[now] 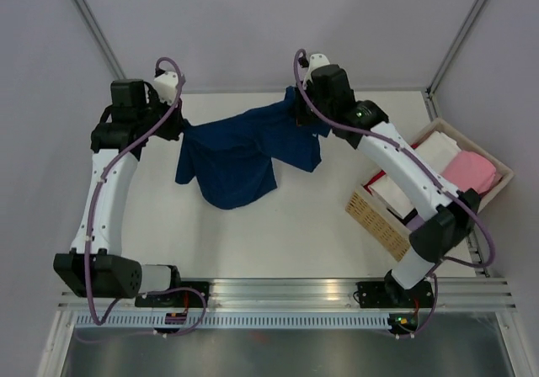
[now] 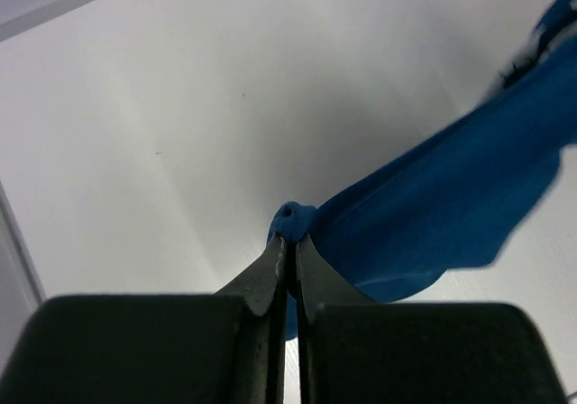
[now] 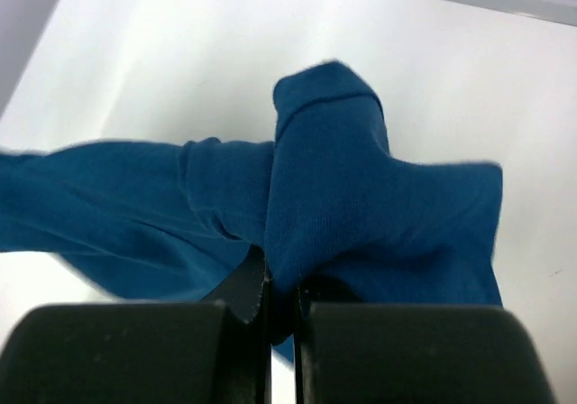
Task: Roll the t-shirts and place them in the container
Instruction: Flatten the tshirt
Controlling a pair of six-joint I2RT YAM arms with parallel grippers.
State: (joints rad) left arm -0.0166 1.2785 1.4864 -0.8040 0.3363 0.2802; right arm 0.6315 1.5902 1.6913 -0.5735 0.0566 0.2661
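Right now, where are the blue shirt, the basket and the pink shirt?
blue shirt (image 1: 236, 162): top view, middle of the cloth.
basket (image 1: 375, 217): top view, its near woven wall.
pink shirt (image 1: 470, 173): top view, middle of the bundle.

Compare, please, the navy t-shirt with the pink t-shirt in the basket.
The navy t-shirt hangs spread out, pinched in both shut jaws; the pink t-shirt lies folded and untouched. The navy one is over the table, the pink one in the basket. Both are soft cloth.
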